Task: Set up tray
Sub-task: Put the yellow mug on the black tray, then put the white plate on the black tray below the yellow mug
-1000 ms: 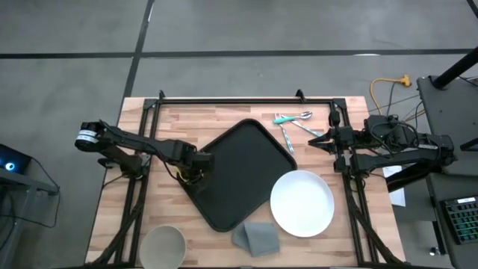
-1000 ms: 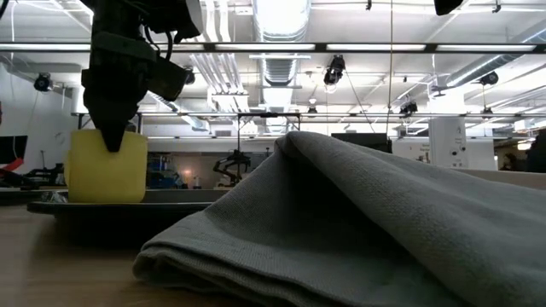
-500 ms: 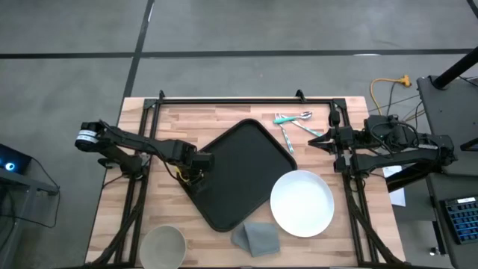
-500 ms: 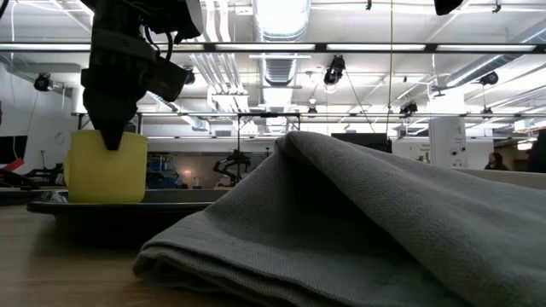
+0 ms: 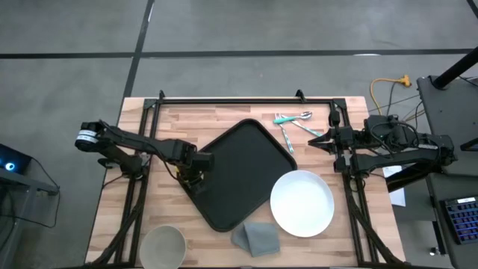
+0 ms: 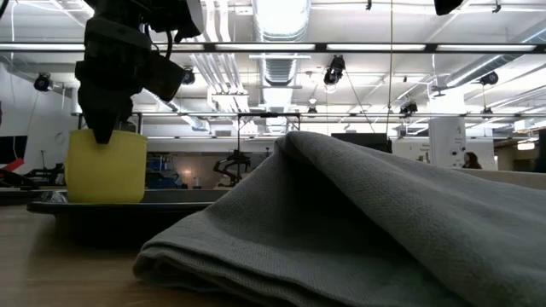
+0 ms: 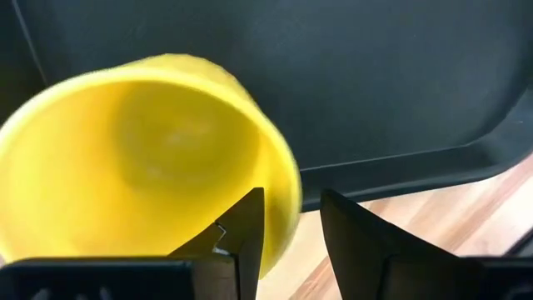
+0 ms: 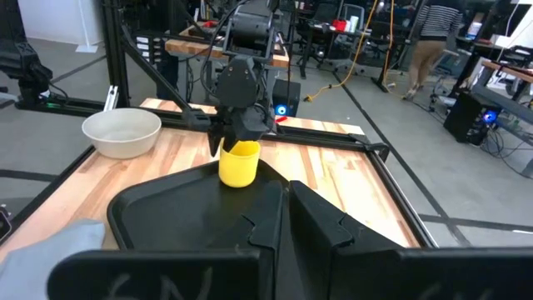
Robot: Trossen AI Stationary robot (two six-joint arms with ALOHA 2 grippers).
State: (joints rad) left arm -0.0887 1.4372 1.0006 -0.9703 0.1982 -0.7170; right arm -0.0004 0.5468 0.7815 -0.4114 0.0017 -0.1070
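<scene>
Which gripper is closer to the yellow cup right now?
Left. The left gripper is at the yellow cup, fingers open astride its rim. The right gripper is shut, far across the tray, beside the cutlery.

The left gripper (image 6: pixel 102 132) has lifted slightly and shifted toward the outer side of the yellow cup (image 6: pixel 106 166), its fingers (image 7: pixel 241 229) now parted astride the cup's rim. The cup has settled a touch on the black tray (image 6: pixel 119 209)
</scene>
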